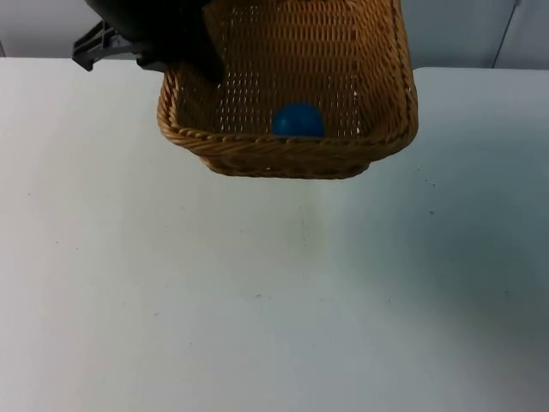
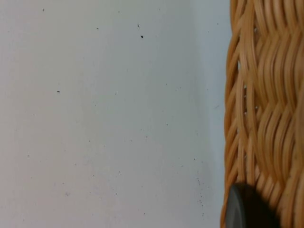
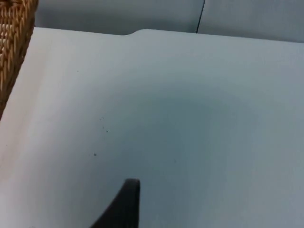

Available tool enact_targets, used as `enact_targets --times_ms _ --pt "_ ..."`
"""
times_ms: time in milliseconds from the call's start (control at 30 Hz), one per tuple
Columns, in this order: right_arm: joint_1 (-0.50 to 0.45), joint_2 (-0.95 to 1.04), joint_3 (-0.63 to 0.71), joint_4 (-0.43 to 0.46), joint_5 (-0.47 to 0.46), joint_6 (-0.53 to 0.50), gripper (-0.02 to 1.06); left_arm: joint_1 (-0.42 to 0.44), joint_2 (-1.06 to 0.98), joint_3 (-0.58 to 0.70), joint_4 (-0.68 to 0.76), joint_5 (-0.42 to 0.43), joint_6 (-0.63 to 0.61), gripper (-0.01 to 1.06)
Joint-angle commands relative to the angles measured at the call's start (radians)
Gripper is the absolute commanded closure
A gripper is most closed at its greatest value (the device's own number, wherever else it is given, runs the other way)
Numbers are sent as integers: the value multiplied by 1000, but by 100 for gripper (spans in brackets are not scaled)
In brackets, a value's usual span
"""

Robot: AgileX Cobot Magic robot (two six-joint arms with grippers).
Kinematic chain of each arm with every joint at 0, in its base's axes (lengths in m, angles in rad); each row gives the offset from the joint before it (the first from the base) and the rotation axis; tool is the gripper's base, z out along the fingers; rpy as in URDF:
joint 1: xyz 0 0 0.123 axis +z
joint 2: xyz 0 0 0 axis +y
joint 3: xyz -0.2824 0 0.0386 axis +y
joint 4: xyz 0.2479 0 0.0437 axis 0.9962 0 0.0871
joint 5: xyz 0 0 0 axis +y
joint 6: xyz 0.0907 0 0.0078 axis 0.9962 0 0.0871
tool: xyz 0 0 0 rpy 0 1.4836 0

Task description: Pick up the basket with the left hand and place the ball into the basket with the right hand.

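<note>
Wicker basket hangs tilted above the desk, pinched at its rim by the left hand; the blue ball sits at the low edge and might roll out. Right hand waits nearby, grip unclear.

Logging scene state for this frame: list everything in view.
wicker basket: 1, tan, lifted above the table at the far middle, held by its left rim
ball: 1, blue, inside the basket against its near wall
table: 1, white, under the basket
partition wall: 1, grey, behind the table
left gripper: 1, black, on the basket's left rim; fingertip against the weave
right gripper: 1, black, over bare table beside the basket, waiting
</note>
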Motion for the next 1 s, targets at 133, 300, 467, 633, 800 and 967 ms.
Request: enact_targets --times_ms 133,300,467,633,800,967 --pt "1 -4 3 -11 -9 5 0 -41 108 1 -39 -77 26 105" --pt "1 -4 3 -22 0 5 0 -26 187 1 -39 -84 40 105" --pt "1 -4 3 -109 2 47 0 -5 231 1 -91 -82 109 105" --pt "1 -4 3 -116 2 50 0 -3 243 1 -91 -94 109 105" --pt "1 -4 3 -116 2 48 0 1 254 1 -80 -100 109 105" --pt "1 -4 3 -116 2 48 0 10 271 1 -82 -96 106 105"
